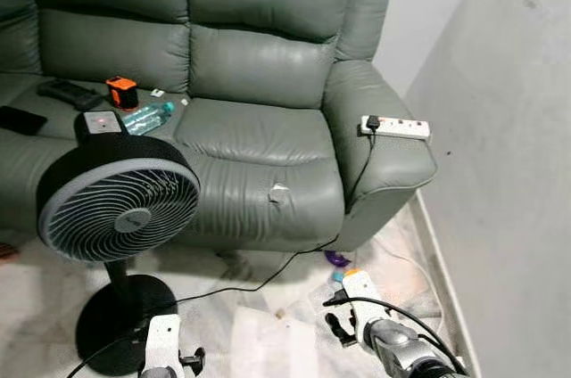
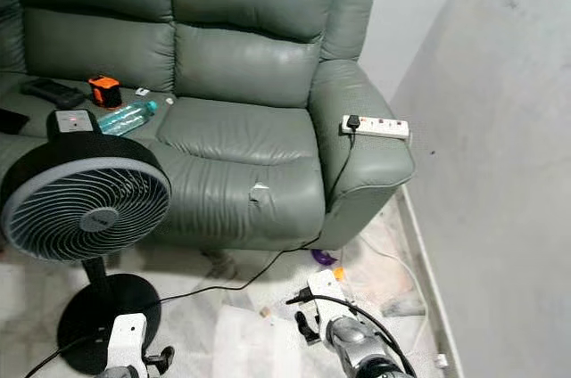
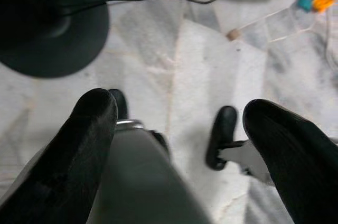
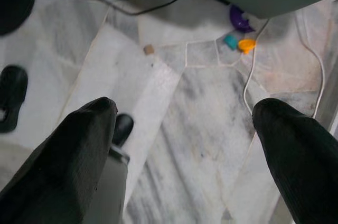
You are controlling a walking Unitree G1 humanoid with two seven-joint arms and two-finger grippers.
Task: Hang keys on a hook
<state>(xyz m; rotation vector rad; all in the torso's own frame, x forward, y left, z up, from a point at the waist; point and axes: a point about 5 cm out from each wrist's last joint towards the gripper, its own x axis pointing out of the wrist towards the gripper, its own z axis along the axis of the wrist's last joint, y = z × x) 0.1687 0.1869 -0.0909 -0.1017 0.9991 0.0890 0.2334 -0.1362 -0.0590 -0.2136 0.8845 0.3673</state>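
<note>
Both arms hang low in front of me over a marble floor (image 1: pixel 294 324). My left gripper (image 3: pixel 179 108) is open, its two black fingers (image 3: pixel 90 129) spread wide with nothing between them, above the floor beside the fan's round black base (image 3: pixel 47 28). My right gripper (image 4: pixel 185 108) is open too and holds nothing; it hangs over the floor near the sofa's right front corner. In the left eye view the left arm (image 1: pixel 164 345) and right arm (image 1: pixel 366 302) sit at the bottom edge.
A grey-green sofa (image 1: pixel 259 128) faces me, with a water bottle (image 1: pixel 147 115), an orange-black box (image 1: pixel 122 91) and a remote (image 1: pixel 70 94) on its seat. A white power strip (image 1: pixel 396 127) lies on the armrest, its black cable (image 1: pixel 268 280) crossing the floor. A standing fan (image 1: pixel 118 204) is at left, a wall (image 1: pixel 508 173) at right.
</note>
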